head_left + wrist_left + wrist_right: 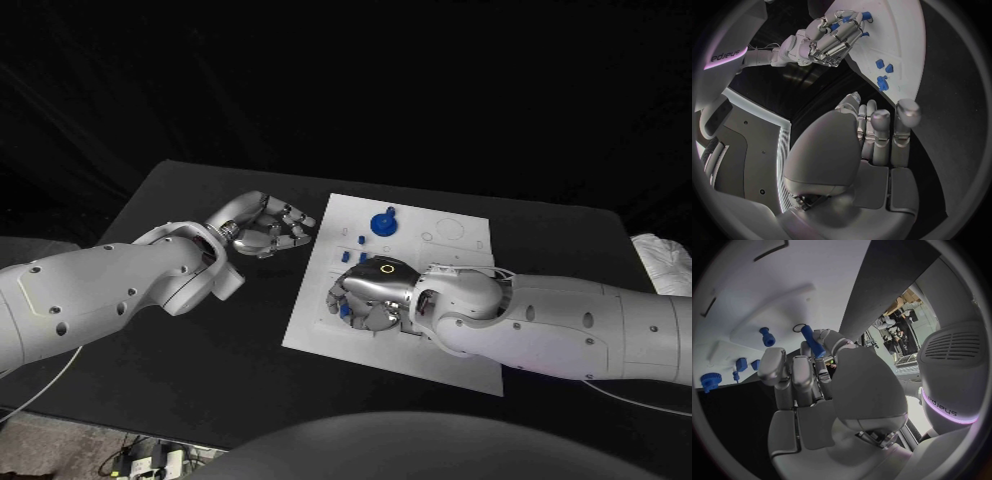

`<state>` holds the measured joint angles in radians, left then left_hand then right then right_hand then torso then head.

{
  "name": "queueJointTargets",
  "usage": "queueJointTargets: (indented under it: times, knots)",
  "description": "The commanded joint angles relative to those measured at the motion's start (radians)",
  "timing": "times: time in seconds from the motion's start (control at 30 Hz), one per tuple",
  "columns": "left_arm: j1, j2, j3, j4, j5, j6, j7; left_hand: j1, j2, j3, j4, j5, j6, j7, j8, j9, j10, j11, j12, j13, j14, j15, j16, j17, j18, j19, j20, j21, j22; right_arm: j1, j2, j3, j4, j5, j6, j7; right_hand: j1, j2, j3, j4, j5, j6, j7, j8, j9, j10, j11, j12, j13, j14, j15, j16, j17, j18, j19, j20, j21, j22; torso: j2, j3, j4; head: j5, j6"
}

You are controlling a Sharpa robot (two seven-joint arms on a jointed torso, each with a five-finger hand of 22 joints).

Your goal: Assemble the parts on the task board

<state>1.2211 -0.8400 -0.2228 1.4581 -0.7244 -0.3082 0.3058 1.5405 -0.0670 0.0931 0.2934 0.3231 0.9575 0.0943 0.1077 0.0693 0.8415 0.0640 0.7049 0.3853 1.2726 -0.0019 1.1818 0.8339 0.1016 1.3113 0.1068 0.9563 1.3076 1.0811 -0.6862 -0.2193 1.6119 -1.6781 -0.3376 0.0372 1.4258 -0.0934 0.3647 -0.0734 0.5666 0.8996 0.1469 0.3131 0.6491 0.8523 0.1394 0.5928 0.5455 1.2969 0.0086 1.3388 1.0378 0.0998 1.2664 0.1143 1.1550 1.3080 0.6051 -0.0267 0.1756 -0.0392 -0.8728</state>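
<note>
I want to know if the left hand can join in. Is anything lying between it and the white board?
Nothing visible does. The left hand hovers with fingers curled and holding nothing, just off the board; only bare black table lies between. The right hand works over the board, pinching a blue part.

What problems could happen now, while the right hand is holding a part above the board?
The right hand pinches a long blue part only near its lower end, so it may tilt or slip. Small blue parts lie loose on the task board nearby; the hand could knock them. The left hand hovers off the board, unable to steady it.
</note>
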Motion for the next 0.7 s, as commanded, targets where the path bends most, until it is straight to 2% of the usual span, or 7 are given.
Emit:
queueJointTargets:
  times: [0.03,0.23,0.7]
  knots:
    - [0.0,0.001,0.001,0.003,0.002,0.017,-0.001,0.008,0.004,0.005,-0.002,0.005,0.0,0.009,-0.004,-0.001,-0.003,0.001,0.004,-0.002,-0.01,-0.001,-0.001,-0.001,0.014,-0.009,-0.001,-0.003,0.098,-0.001,-0.002,0.0,0.001,-0.038,-0.006,-0.002,0.017,0.009,0.002,-0.007,0.003,-0.006,-0.001,-0.007,-0.001,0.067,-0.062,0.007,0.004,0.002,-0.001,0.003,0.003,-0.001,0.002,0.0,0.005,0.135,0.0,-0.0007,-0.0003,0.0,0.0]
    - [0.0,0.002,0.001,0.002,0.002,0.018,-0.002,0.008,0.004,0.005,-0.002,0.005,0.0,0.009,-0.004,-0.001,-0.003,0.001,0.004,-0.002,-0.01,-0.001,-0.001,-0.001,0.014,-0.009,-0.001,-0.003,0.098,-0.001,-0.004,0.0,-0.005,-0.04,0.008,-0.011,0.017,0.009,0.003,-0.008,0.003,-0.008,0.0,-0.009,-0.002,0.062,-0.061,0.006,0.004,0.004,-0.001,0.004,0.005,-0.001,0.002,0.0,0.008,0.135,0.0,-0.0014,-0.0013,0.0,0.0]
    - [0.0,0.003,0.001,0.002,0.002,0.02,-0.005,0.008,0.004,0.006,-0.002,0.005,0.0,0.011,-0.005,-0.001,-0.004,0.001,0.004,-0.002,-0.01,0.0,-0.002,-0.002,0.015,-0.009,-0.001,-0.004,0.098,-0.001,-0.006,0.0,-0.013,-0.045,0.024,-0.027,0.014,0.01,0.004,-0.008,0.0,-0.01,0.0,-0.011,-0.003,0.058,-0.061,0.004,0.005,0.003,0.0,0.004,0.003,-0.001,0.001,0.0,0.008,0.135,-0.001,-0.0003,0.0007,0.001,0.0]
